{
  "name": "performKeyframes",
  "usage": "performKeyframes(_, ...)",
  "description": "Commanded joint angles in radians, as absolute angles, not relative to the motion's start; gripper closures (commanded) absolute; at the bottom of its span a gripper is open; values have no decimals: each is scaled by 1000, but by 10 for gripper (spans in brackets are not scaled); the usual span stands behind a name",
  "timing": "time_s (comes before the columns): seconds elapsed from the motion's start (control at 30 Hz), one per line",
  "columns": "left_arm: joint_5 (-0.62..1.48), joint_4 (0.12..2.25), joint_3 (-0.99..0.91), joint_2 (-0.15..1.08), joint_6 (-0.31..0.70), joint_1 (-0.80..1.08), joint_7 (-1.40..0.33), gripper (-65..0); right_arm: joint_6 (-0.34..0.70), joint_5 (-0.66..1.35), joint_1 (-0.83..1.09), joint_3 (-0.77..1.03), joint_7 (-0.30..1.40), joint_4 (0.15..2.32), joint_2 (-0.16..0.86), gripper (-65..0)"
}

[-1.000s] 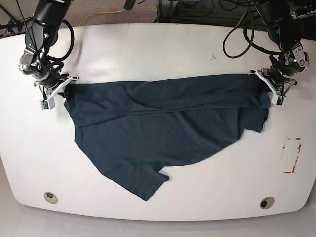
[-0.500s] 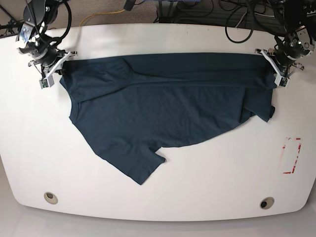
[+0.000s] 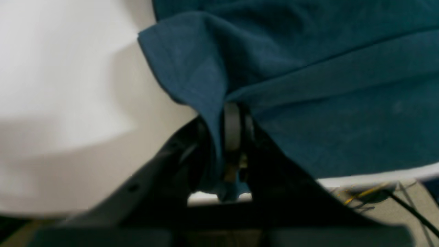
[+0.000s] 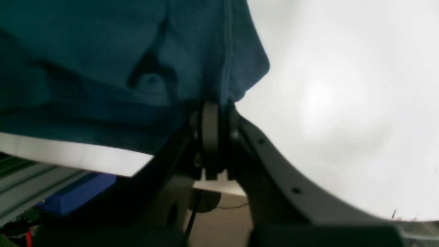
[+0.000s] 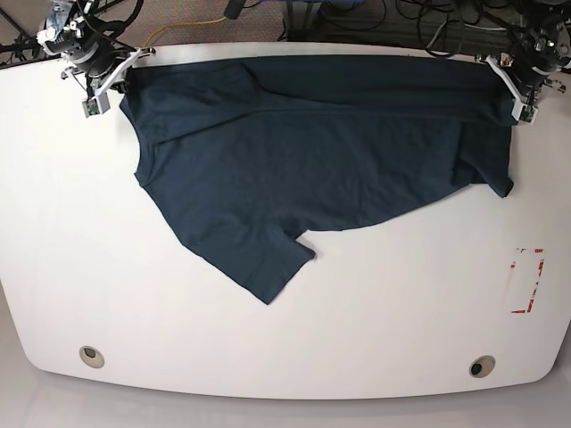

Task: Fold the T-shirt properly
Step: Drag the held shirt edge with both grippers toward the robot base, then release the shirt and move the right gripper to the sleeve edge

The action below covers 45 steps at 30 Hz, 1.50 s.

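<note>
White rounded table [image 5: 375,312]: dark navy-teal cotton T-shirt [image 5: 312,152] stretched along frame top, corners pinched by left gripper [image 5: 517,89] and right gripper [image 5: 105,80].

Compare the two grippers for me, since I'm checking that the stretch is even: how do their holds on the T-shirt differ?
The left gripper pinches the T-shirt at the table's far right corner in the base view; the right gripper pinches it at the far left corner. Below the left gripper a flap of cloth trails toward the near side; below the right gripper the edge slants inward. Both have their jaws closed on cloth, which is pulled taut between them.
</note>
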<state>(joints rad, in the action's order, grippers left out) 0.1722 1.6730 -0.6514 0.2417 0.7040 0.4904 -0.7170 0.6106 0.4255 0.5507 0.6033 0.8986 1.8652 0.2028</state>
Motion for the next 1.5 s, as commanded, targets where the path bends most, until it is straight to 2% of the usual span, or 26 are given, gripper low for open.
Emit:
performKeyframes(0.0,153,1685,-656,255,698,490,-769,-181,607,424,556,616,885,1886,219,-35)
performKeyframes(0.07,156,1690,-657,255,698,492,-780,-256,607,424,556,616,885,1886,219,-120)
performKeyframes(0.13,157,1692,-659,254,698,492,-785,-321,607,424,556,616,885,1888,217,-270)
performKeyframes(0.17,157,1692,-659,254,698,489,-785,-333,607,424,556,619,883,1888,217,-335)
performKeyframes(0.27,159,1701,-665,252,698,484,-785,-335,607,424,550,661,881,1902,217,-411)
performKeyframes(0.47,228,1834,-699,251,698,487,-786,-337,698,424,530,722,883,1945,199,-415)
performKeyframes(0.73,349,1894,-774,251,698,417,-843,-333,698,417,410,723,909,1934,202,-415)
performKeyframes(1.17,15,1883,-783,160,698,145,-843,-332,698,415,54,568,952,1678,280,-415)
performKeyframes(1.33,-22,1883,-783,150,698,124,-843,-332,698,415,-81,495,944,1517,309,-415)
performKeyframes(1.47,-19,1883,-779,150,698,124,-843,-332,698,415,-194,410,875,1359,321,-415)
